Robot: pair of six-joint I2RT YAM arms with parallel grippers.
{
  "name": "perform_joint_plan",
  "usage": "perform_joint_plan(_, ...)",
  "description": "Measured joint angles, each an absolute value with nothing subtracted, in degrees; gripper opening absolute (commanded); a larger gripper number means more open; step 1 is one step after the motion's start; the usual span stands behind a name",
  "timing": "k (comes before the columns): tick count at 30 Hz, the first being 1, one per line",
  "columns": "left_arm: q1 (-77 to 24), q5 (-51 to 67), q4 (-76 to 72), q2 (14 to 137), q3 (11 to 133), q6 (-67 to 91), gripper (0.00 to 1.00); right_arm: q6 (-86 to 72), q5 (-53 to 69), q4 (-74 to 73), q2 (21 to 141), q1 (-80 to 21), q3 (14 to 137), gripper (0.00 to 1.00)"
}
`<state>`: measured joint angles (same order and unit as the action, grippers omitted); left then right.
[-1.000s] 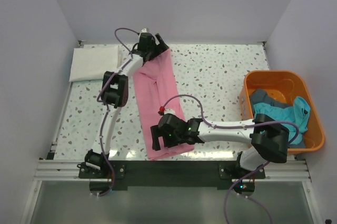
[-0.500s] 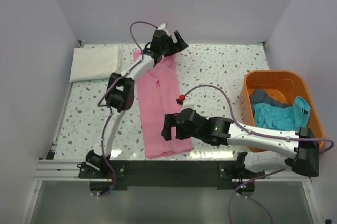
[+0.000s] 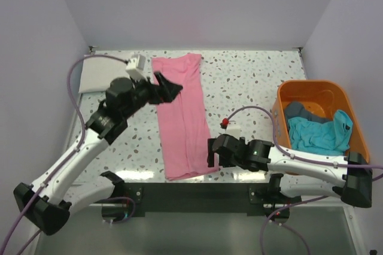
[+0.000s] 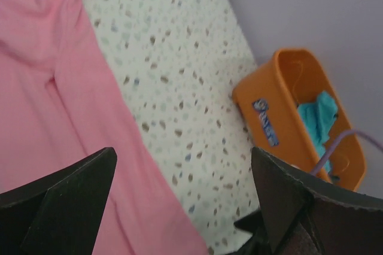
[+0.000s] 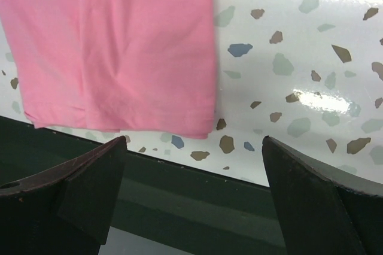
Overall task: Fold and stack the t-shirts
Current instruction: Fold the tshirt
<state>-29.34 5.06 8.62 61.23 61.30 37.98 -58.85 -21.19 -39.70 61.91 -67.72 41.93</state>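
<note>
The pink t-shirt [image 3: 182, 114] lies in a long folded strip down the middle of the table [image 3: 257, 81]. Its near end is at the table's edge. The left gripper [image 3: 170, 87] hangs over its far part, wide open and empty. The right gripper [image 3: 210, 153], also wide and empty, is just beside the near corner. Pinching only the top layer could pull the fold open.

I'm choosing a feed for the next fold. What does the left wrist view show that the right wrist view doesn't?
Left wrist only: the orange basket holding a teal t-shirt. Right wrist only: the near hem of the pink t-shirt, just short of the table edge, and the dark frame below. Both: that shirt, the speckled tabletop, and an open gripper, the left gripper or right gripper.
</note>
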Motion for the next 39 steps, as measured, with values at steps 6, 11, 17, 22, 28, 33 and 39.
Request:
perform_joint_plan(6, -37.6, 2.5, 22.2, 53.6, 38.2, 44.5, 0.99, -59.2, -19.5, -39.0, 58.8, -67.4, 38.1, 0.95)
perform_joint_plan(11, -43.9, 3.7, 32.0, 48.6, 28.8, 50.6, 0.93, -59.2, -15.9, -36.2, 60.4, -67.3, 36.0, 0.89)
perform_joint_plan(17, -48.0, 8.1, 33.1, 46.4, 22.8, 55.8, 0.78, -59.4, -14.3, -33.1, 66.5, -65.8, 36.0, 0.75)
perform_joint_plan(22, -49.3, 9.7, 33.5, 46.8, 21.8, 57.8, 0.66, -60.2, -12.3, -31.1, 70.6, -63.9, 35.9, 0.65)
perform_joint_plan(28, -50.4, 11.4, 32.0, 50.3, 20.5, 58.5, 0.42, -60.6, -9.1, -26.5, 71.7, -62.5, 35.0, 0.52)
perform_joint_plan(33, -51.7, 11.8, 31.0, 51.9, 19.4, 59.8, 0.33, -61.0, -7.0, -25.0, 73.1, -62.2, 34.3, 0.44)
perform_joint_plan(39, -51.9, 11.8, 28.8, 52.8, 18.7, 61.0, 0.07, -62.0, -5.7, -24.8, 73.0, -62.2, 32.9, 0.27)
